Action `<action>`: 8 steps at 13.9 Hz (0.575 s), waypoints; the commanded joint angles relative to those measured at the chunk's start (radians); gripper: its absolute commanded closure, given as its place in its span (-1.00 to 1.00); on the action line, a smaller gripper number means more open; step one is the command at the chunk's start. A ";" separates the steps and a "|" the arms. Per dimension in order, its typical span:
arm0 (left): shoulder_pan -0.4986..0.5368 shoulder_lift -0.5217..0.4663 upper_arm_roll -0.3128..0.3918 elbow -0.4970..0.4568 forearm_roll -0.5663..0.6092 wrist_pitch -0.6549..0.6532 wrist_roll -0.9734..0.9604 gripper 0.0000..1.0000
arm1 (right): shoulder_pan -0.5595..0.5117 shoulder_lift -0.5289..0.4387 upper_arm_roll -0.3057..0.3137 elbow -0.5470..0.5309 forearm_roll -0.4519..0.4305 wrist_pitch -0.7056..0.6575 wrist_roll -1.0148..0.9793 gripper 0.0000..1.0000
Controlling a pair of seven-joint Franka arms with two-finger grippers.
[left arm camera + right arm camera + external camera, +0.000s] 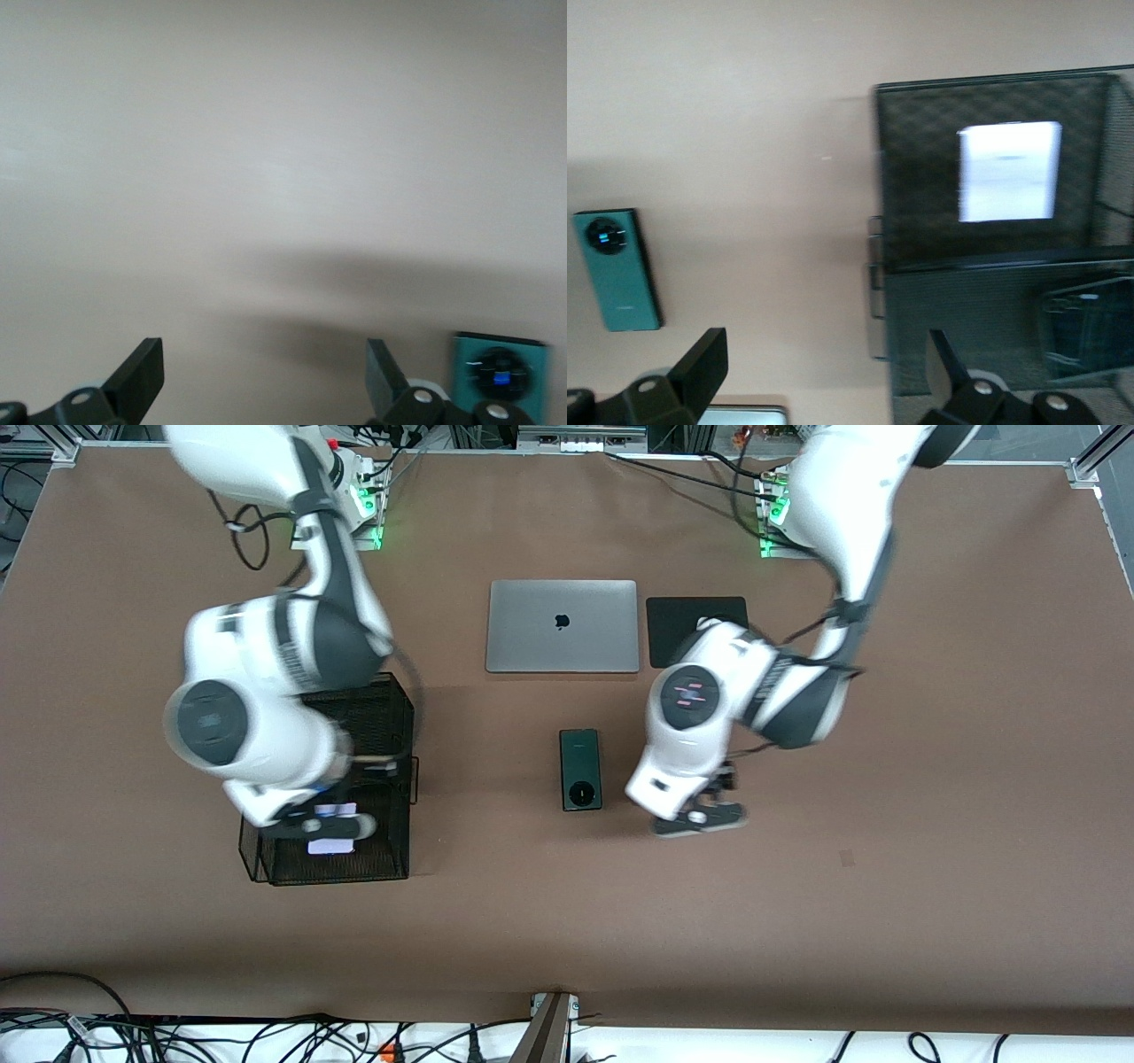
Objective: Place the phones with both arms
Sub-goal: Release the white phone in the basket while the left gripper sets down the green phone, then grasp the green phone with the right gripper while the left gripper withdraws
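The right hand (332,825) hangs over the black wire basket (390,717) at the right arm's end of the desk (886,912), and its wrist view shows the fingers (704,359) spread wide with nothing between them. Down in the basket lies a pale phone (1008,171), flat on the mesh floor, so that one looks delivered; a darker shape sits in the next compartment, but I cannot tell what it is. The green phone (580,769) with the round camera ring lies on the bare desk between the two arms, nearer the front camera than the closed silver laptop (563,626) and the black mouse pad (682,615). The left hand (700,815) is well above the desk just beside that phone, toward the left arm's end, its fingers (142,372) also wide apart and empty. I would judge the job partly done, with the green phone next in line. The right hand seems to be the one to fetch it: it would need to shift sideways until it straddles the phone's narrow width, then drop and close on the thin edges.
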 commanded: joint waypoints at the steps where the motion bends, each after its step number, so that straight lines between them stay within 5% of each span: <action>1: 0.112 -0.151 -0.021 -0.085 -0.037 -0.110 0.148 -1.00 | 0.085 0.041 0.040 -0.003 0.008 0.112 0.139 -0.98; 4: 0.195 -0.251 -0.021 -0.084 -0.082 -0.201 0.253 -1.00 | 0.133 0.118 0.140 -0.006 0.003 0.322 0.234 -0.98; 8: 0.270 -0.357 -0.019 -0.081 -0.111 -0.296 0.354 -1.00 | 0.199 0.214 0.150 -0.007 0.000 0.456 0.256 -0.98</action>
